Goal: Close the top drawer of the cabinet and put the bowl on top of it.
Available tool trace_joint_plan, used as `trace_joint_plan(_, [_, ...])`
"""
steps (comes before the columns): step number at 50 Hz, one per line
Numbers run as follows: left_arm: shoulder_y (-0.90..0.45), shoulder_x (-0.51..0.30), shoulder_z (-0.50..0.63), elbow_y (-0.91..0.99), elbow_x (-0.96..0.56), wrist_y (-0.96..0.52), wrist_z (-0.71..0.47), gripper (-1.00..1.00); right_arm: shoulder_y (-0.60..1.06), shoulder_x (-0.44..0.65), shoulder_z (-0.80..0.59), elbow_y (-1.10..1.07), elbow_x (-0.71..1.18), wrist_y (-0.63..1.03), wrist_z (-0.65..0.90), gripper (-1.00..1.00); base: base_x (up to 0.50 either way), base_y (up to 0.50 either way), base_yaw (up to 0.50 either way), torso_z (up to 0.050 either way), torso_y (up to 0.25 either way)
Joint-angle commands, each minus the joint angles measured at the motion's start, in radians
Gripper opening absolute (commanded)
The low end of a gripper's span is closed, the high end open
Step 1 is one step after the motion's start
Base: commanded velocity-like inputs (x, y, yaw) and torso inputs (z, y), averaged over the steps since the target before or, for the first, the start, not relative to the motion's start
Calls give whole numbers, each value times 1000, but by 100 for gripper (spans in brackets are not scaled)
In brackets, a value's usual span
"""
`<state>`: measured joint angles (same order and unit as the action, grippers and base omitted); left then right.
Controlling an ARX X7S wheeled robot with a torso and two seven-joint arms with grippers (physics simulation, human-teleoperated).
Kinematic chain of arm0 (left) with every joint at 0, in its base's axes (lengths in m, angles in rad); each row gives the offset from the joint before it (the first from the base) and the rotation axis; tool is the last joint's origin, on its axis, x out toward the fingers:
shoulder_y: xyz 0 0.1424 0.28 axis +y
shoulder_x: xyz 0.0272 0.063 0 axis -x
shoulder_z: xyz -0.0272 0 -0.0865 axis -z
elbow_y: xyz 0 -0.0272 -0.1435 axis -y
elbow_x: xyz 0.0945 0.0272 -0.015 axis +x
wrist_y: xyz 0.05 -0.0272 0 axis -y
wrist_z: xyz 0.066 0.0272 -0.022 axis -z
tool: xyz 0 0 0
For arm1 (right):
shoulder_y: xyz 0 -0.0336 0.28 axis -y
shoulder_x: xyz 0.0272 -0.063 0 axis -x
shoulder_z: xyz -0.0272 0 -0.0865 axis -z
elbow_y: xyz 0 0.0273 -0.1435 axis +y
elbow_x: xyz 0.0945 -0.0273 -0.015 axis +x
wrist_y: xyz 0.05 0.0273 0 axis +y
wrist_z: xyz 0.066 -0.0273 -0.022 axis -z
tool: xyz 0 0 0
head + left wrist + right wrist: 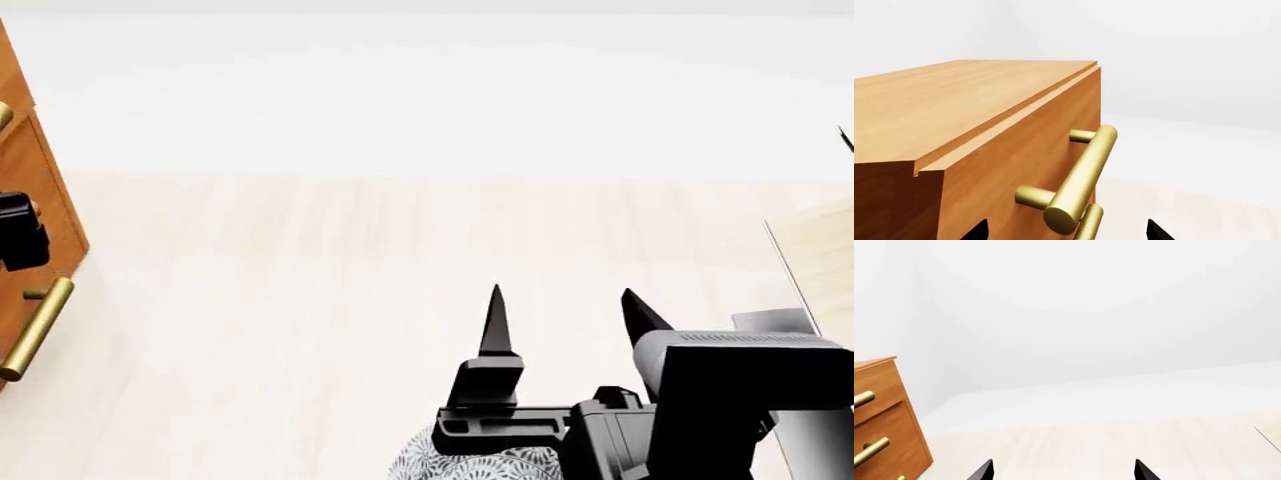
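Note:
In the left wrist view the cabinet (934,105) fills the left half of the frame, its flat top above the top drawer (1014,150). The drawer's front stands a narrow step out from the cabinet's top edge. My left gripper (1069,231) is open, its black fingertips (981,230) on either side of the near end of the drawer's brass handle (1084,172), apart from it. My right gripper (567,320) is open and holds nothing, raised over the floor. The patterned bowl (474,467) peeks out at the bottom edge, mostly hidden under the right gripper's body.
The cabinet (34,190) stands at the far left of the head view, with a lower handle (34,330) showing; part of my left arm (20,232) is in front of it. A pale wood structure (821,250) sits at the right edge. Light floor lies between.

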<state>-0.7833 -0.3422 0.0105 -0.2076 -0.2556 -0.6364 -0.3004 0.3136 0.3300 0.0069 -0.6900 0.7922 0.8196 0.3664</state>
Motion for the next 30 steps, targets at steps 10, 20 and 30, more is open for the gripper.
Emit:
trace_joint_plan(10, [-38, 7, -8, -112, 20, 54, -54, 100, -8, 8, 3, 6, 7, -12, 4, 100, 0, 0, 0, 0, 0])
trace_joint_plan(20, [-68, 11, 3, -204, 50, 109, -73, 100, -2, 13, 4, 4, 16, -10, 10, 100, 0, 0, 0, 0, 0])
trace_joint_plan(30, [-74, 7, 9, -244, 73, 147, -94, 100, -10, 15, -1, 21, 6, -27, 1, 100, 3, 1, 1, 0, 0])
